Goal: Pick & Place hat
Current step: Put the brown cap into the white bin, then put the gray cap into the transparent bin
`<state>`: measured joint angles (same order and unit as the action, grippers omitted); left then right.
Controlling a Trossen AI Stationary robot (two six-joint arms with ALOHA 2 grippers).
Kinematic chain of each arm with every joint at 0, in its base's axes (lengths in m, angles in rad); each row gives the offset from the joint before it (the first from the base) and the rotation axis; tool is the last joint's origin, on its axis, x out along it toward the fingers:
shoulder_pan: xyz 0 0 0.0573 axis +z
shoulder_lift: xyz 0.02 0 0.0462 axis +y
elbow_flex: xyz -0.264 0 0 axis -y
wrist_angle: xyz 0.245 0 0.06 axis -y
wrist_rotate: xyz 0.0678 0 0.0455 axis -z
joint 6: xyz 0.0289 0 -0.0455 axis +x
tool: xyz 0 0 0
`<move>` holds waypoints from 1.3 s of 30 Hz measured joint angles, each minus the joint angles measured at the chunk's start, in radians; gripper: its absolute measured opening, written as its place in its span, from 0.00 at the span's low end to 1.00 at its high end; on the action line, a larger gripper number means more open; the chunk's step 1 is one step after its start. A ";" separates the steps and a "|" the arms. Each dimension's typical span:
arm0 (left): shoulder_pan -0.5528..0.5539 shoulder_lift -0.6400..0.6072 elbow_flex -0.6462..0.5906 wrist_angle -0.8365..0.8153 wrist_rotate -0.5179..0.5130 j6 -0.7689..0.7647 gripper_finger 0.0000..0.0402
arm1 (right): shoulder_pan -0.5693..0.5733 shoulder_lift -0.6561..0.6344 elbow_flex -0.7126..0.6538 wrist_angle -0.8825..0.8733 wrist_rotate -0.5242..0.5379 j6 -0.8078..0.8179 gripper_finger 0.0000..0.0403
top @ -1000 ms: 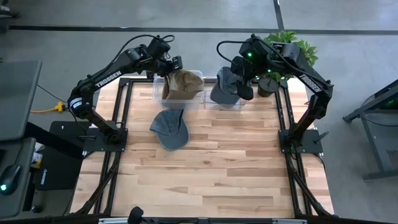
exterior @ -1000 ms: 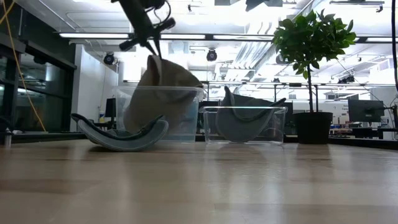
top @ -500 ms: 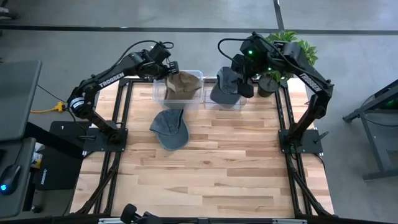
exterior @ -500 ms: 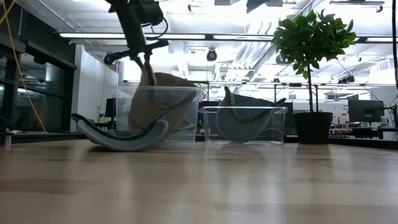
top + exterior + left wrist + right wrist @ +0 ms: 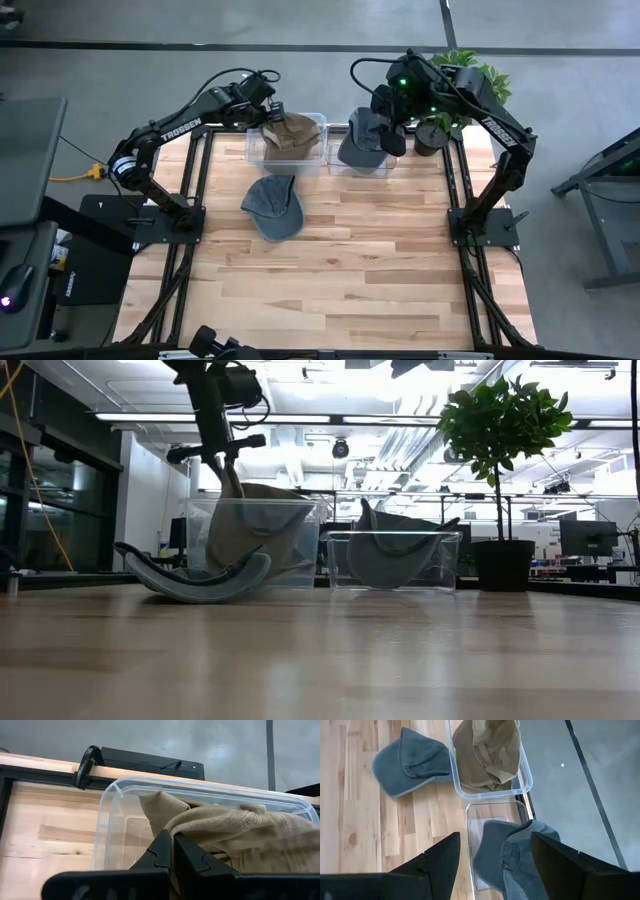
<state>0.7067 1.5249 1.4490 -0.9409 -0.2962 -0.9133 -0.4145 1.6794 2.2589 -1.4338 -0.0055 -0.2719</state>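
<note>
Overhead, the left tool hangs at the far-left edge of the left clear bin, its fingers pressed together on a fold of the tan hat. That hat lies almost wholly inside the bin, bulging above the rim on the side toward the middle of the bench, so the cloth runs away from the tool across the bin's length. From bench height the pinched corner rises as a peak just under the tool while the rest slumps against the bin wall. Any release, I judge, turns on that one fact: the hat sits below and to the inner side of the tool, with only the gripped edge lifted.

A grey-blue cap lies on the boards just in front of that bin, brim curling up, nearer the left arm than the right. The right tool, fingers spread wide and empty, hovers over the second bin, where another grey cap is draped over the wall. A potted plant stands beyond the right arm.

How much cloth the left tool holds is hidden by its own fingers, and the bin floor beneath the tan hat cannot be made out.
</note>
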 joint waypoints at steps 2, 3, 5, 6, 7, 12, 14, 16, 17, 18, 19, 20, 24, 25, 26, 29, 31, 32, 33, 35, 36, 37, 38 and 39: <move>0.000 0.000 0.000 0.003 -0.002 0.023 0.00 | 0.000 0.000 0.000 0.000 0.000 0.004 0.59; 0.000 0.000 0.000 0.007 -0.002 0.043 0.01 | 0.000 0.000 0.000 0.000 0.000 0.009 0.59; 0.000 0.000 0.000 0.007 -0.002 0.078 0.02 | 0.000 0.000 0.000 0.000 0.000 0.016 0.59; 0.000 0.000 0.000 0.007 -0.002 0.097 0.04 | 0.000 0.000 0.000 0.000 0.000 0.019 0.59; 0.000 0.000 0.000 0.007 -0.002 0.117 0.06 | 0.000 0.000 0.000 0.000 0.000 0.021 0.59; 0.000 0.000 0.000 0.011 -0.004 0.179 0.23 | 0.000 0.000 0.000 0.000 -0.001 0.021 0.59; 0.000 0.000 0.000 0.023 -0.010 0.184 0.31 | 0.000 0.000 0.000 0.001 -0.002 0.025 0.59; 0.000 0.000 0.010 0.021 -0.010 0.184 0.39 | 0.000 0.000 0.000 0.001 -0.002 0.028 0.59; 0.000 0.000 0.020 0.019 -0.010 0.184 0.43 | 0.000 0.000 0.000 0.000 -0.002 0.028 0.59; 0.000 0.000 0.032 0.020 -0.010 0.184 0.46 | 0.000 0.000 0.000 0.001 -0.002 0.028 0.59; 0.000 0.000 0.045 0.019 -0.011 0.187 0.49 | 0.001 0.000 0.000 0.000 -0.002 0.028 0.59; 0.000 0.000 0.059 0.014 -0.011 0.193 0.51 | 0.001 0.000 0.000 0.000 -0.002 0.029 0.59; 0.000 0.000 0.133 -0.052 -0.012 0.205 0.55 | 0.001 0.000 0.000 0.000 -0.002 0.036 0.59; 0.000 0.000 0.151 -0.074 -0.011 0.202 0.55 | 0.001 0.000 0.000 0.000 -0.002 0.037 0.59; 0.000 0.000 0.168 -0.100 -0.011 0.193 0.55 | 0.001 0.000 0.000 0.000 -0.002 0.039 0.59; 0.000 0.000 0.221 -0.181 0.006 0.131 0.54 | 0.001 0.000 0.000 0.000 -0.003 0.047 0.59; 0.000 -0.003 0.244 -0.221 0.032 0.085 0.53 | 0.001 0.000 0.000 0.000 -0.003 0.047 0.59; 0.000 -0.009 0.249 -0.242 0.045 0.066 0.52 | 0.001 0.000 0.000 0.000 -0.003 0.047 0.59; 0.000 -0.017 0.249 -0.260 0.054 0.051 0.52 | 0.001 0.000 0.000 0.000 -0.003 0.047 0.59; -0.007 -0.038 0.251 -0.282 0.063 0.027 0.50 | 0.001 0.000 0.000 0.000 -0.003 0.046 0.59; -0.013 -0.046 0.253 -0.296 0.069 0.014 0.50 | 0.001 0.000 0.000 0.000 -0.004 0.044 0.59; -0.022 -0.053 0.253 -0.308 0.069 0.006 0.49 | 0.001 0.000 0.000 0.000 -0.010 0.039 0.59; -0.032 -0.061 0.253 -0.316 0.070 -0.005 0.49 | 0.001 0.000 0.000 -0.001 -0.018 0.032 0.59; -0.043 -0.068 0.253 -0.321 0.070 -0.012 0.48 | 0.001 0.000 0.000 -0.001 -0.029 0.026 0.59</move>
<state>0.6640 1.4570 1.7016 -1.2619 -0.2260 -0.9251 -0.4137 1.6798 2.2589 -1.4351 -0.0347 -0.2463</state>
